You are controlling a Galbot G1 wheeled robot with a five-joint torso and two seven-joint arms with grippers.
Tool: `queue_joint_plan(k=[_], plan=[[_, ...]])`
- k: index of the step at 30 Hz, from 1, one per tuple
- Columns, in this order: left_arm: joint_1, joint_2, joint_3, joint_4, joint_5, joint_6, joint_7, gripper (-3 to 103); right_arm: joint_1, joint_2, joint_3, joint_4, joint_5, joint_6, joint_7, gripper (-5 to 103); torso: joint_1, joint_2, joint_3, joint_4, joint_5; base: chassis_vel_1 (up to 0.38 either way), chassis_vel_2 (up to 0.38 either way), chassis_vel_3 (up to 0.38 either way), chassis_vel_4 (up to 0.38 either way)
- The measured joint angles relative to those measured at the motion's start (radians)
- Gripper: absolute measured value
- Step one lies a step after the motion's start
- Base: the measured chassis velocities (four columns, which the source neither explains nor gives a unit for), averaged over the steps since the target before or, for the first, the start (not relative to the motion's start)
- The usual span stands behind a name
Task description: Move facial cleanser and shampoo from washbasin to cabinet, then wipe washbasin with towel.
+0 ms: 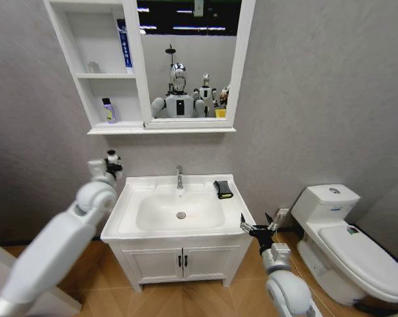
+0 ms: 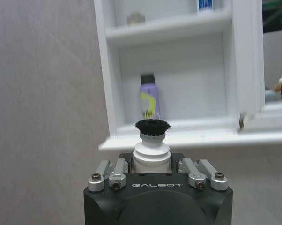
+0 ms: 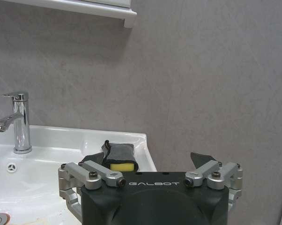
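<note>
A wheeled robot faces the washbasin (image 1: 205, 187), its own reflection framed in the mirror of the cabinet (image 1: 134, 66) above. Both bottles stand on the cabinet's open shelves: a purple bottle (image 1: 109, 111) with a black cap on the lower shelf, a blue-and-white tube (image 1: 124, 43) upright on the shelf above, near a small pale object too indistinct to identify. The towel (image 1: 223, 189) lies on the basin's rear right corner, right of the faucet (image 1: 180, 177), black with a yellow-green edge.

The left gripper (image 1: 110, 165) is raised beside the basin's left rear edge, below the cabinet. From the head camera its jaws cannot be told apart. The left wrist camera settles it: the finger linkages are folded out to either side and a brush sits between them, so the jaws are partly closed on it. That camera looks straight at the purple bottle (image 2: 149, 99), well apart from the gripper (image 2: 152, 140), and shows a yellow-green patch on its label. It also shows a black brush-like tuft on a white post at the gripper's centre.

The right gripper (image 1: 258, 228) hovers low off the basin's front right corner, fingers spread and empty. Its wrist camera shows the gripper (image 3: 150, 161) with jaws wide open, and beyond it the towel (image 3: 115, 157) on the basin rim (image 3: 131, 138) and the chrome faucet (image 3: 17, 122) over the bowl. A white toilet (image 1: 344, 241) stands to the right.
</note>
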Motion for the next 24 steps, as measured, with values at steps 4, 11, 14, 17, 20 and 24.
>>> queue_joint_plan(k=[4, 11, 14, 17, 20, 24], plan=[[-0.261, 0.048, 0.111, 0.091, -0.153, 0.033, 0.014, 42, 0.002, -0.003, -0.008, 0.000, 0.000, -0.001, -0.001, 100, 0.000, 0.000, 0.000, -0.0006, 0.0002, 0.000, 0.000, 0.000, 0.000], [-0.602, -0.012, 0.319, 0.323, -0.229, 0.065, 0.061, 42, 0.002, -0.013, -0.005, 0.018, 0.005, -0.010, 0.005, 100, 0.000, 0.000, 0.000, -0.0001, 0.0004, 0.000, 0.000, 0.000, 0.000], [-0.712, -0.079, 0.398, 0.419, -0.275, 0.088, 0.056, 42, -0.005, -0.020, 0.006, 0.021, 0.009, -0.010, 0.005, 100, 0.000, 0.000, 0.000, -0.0002, 0.0000, 0.000, 0.000, 0.000, 0.000], [-0.812, -0.201, 0.463, 0.528, -0.305, 0.099, 0.033, 42, -0.010, -0.021, 0.013, 0.027, 0.012, -0.008, 0.006, 100, 0.000, 0.000, 0.000, -0.0008, 0.0007, 0.000, 0.000, 0.000, 0.000], [-0.849, -0.284, 0.492, 0.615, -0.245, 0.091, 0.052, 42, -0.011, -0.019, 0.019, 0.031, 0.018, -0.007, 0.007, 100, 0.000, 0.000, 0.000, -0.0009, 0.0010, 0.000, 0.000, 0.000, 0.000], [-0.866, -0.353, 0.513, 0.742, -0.117, 0.069, 0.128, 42, -0.016, -0.020, 0.032, 0.036, 0.028, -0.004, 0.008, 100, 0.000, 0.000, 0.000, -0.0005, 0.0007, 0.000, 0.000, 0.000, 0.000]])
